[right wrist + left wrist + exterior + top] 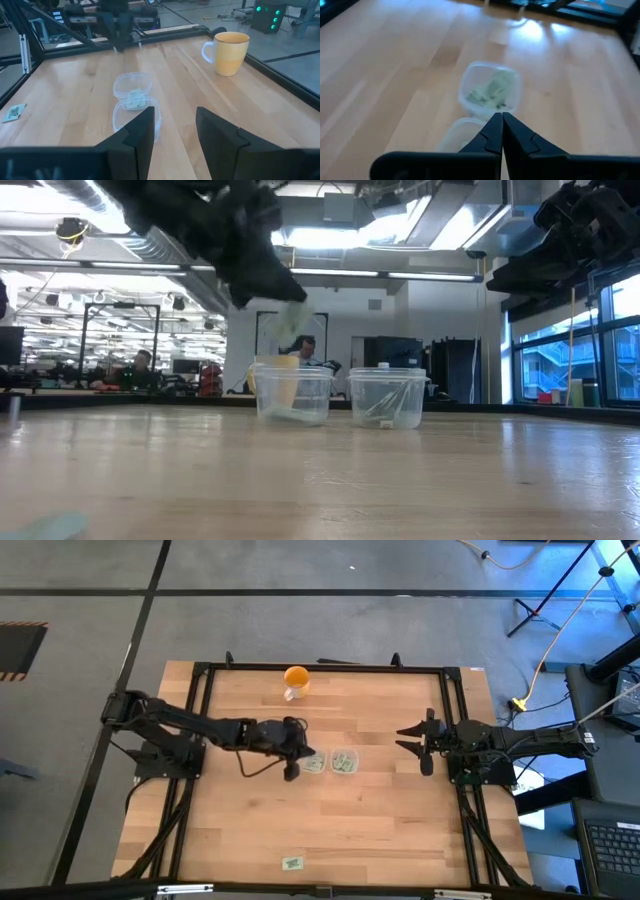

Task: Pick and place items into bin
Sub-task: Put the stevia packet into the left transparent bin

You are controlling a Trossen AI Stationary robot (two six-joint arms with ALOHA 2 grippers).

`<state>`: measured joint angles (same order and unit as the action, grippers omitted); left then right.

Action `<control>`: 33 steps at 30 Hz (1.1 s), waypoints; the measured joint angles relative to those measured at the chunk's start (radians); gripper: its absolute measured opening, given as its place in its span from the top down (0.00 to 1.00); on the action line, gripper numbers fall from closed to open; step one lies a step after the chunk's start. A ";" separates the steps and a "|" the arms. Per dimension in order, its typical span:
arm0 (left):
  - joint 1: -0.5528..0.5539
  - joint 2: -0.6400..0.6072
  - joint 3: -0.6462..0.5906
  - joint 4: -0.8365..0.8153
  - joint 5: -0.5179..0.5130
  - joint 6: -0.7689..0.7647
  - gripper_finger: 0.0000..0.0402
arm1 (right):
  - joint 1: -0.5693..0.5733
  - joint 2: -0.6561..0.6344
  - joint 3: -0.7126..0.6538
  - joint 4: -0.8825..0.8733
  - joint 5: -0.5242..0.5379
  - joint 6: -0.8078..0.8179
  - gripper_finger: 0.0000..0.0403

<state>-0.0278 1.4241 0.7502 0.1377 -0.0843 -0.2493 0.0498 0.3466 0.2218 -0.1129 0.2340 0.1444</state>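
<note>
Left claw (291,772) sits at frame center-left in the high view, just beside the left clear tub (314,762). Its fingers (492,131) are pressed together in the left wrist view; whether anything thin is pinched between them cannot be told there. In the low view a pale green packet (293,318) hangs at the tip of the dark claw, above the left tub (292,393), so the claw looks closed on it.

Two clear plastic tubs stand side by side at bench (380,820) center, the right tub (345,762) next to the left one. Both show pale green packets inside; in the left wrist view the farther tub (491,91) holds a small heap.

One loose packet (292,862) lies flat at lower center of the high view, well apart from the tubs, and shows at the left edge of the right wrist view (13,112).

Right claw (422,743) waits at center-right of the high view, fingers (135,131) part open, holding nothing.

Orange mug (295,680) stands at upper center of the bench.
</note>
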 joint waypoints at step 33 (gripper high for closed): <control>0.032 0.142 0.002 0.027 0.052 0.065 0.84 | 0.000 0.000 0.000 0.000 0.000 -0.017 0.63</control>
<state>0.0044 1.5664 0.7525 0.1651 -0.0327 -0.1846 0.0498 0.3462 0.2218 -0.1127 0.2342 0.1276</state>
